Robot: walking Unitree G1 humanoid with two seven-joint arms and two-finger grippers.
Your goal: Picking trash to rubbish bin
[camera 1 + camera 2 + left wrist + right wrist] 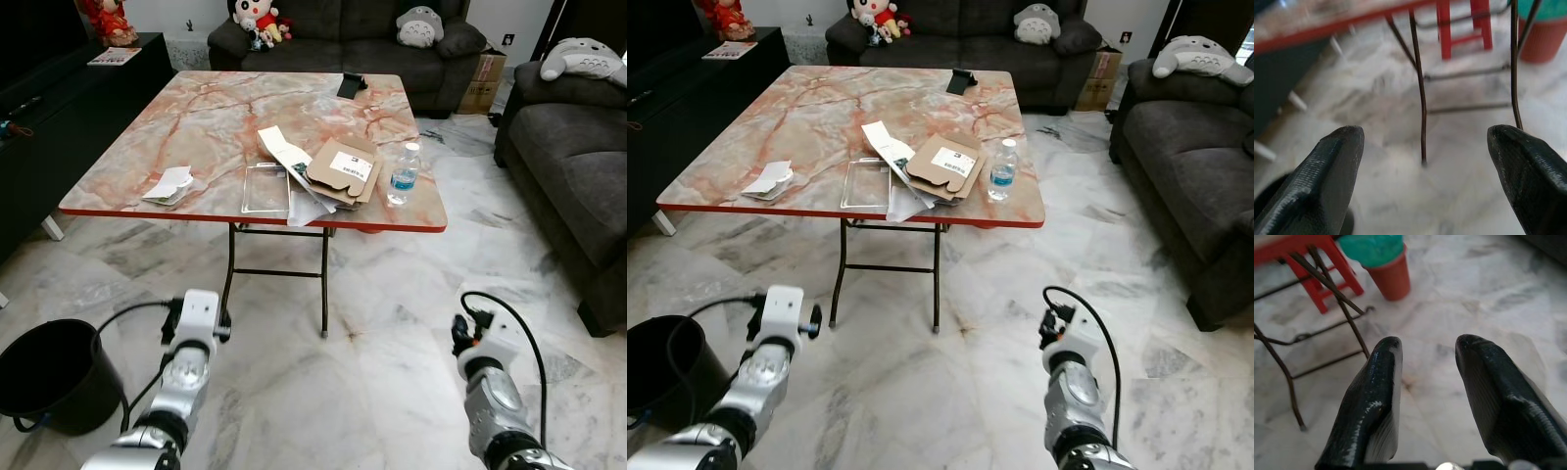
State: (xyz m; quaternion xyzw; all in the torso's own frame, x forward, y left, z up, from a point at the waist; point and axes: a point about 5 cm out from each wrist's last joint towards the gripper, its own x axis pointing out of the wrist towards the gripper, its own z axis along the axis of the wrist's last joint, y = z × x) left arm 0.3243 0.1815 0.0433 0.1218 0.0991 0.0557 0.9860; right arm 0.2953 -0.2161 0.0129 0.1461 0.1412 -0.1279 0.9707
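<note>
While both grippers, left (pixel 1422 161) and right (pixel 1427 396), hang spread, empty: crumpled white paper (pixel 169 185) on marble-pattern folding table (pixel 147 137), likely light, soft; pinch raised fold.

Looking down from head height at the table (pixel 196 127); wrist views from about table-top height, sharing its slightly blurred legs (pixel 1421 98).

A marble-topped table (pixel 196 127) bears flattened cardboard (pixel 343 168), a water bottle (pixel 403 174) and crumpled paper (pixel 169 185).
</note>
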